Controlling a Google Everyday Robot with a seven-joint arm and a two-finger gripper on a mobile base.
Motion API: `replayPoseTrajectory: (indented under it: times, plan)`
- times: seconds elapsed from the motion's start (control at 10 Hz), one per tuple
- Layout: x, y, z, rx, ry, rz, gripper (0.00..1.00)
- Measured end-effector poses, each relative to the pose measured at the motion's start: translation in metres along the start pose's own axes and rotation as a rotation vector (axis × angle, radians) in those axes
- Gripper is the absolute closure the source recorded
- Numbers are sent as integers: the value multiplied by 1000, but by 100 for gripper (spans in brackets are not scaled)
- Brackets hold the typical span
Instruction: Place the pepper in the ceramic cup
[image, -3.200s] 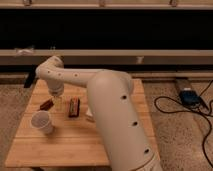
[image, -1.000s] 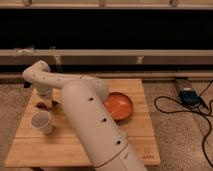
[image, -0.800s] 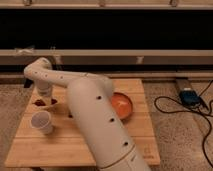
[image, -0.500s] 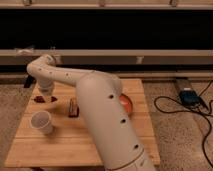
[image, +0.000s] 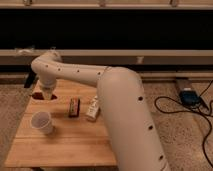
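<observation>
The white ceramic cup (image: 41, 122) stands upright on the left side of the wooden table (image: 60, 146). My gripper (image: 46, 93) hangs at the table's far left corner, behind the cup, mostly hidden by the white wrist. Small dark red patches that look like the pepper (image: 36, 95) show at the gripper, low over the table. I cannot tell whether the pepper is held or lying there. The gripper is apart from the cup, about a cup's width beyond it.
A dark brown bar (image: 74, 106) and a white packet (image: 92, 109) lie mid-table, right of the cup. My thick white arm (image: 125, 115) crosses the table's right half and hides what is behind it. Cables and a blue device (image: 190, 95) lie on the floor at right.
The gripper shifted left to the table's far corner and has stayed there. The arm's bulk swung right and now covers the orange-red bowl that showed a second ago.
</observation>
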Motion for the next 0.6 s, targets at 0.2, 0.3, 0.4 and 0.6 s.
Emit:
replayPoseTrajectory:
  times: [0.2,0.3,0.4,0.6]
  plan:
    - [2,-20,-18,-4,47,-3,100]
    - [5,-30,-22,-1,59,-12,100]
    - [9,-44,-25,7,65,-26,100]
    - [20,-74,-34,27,81,-63,100]
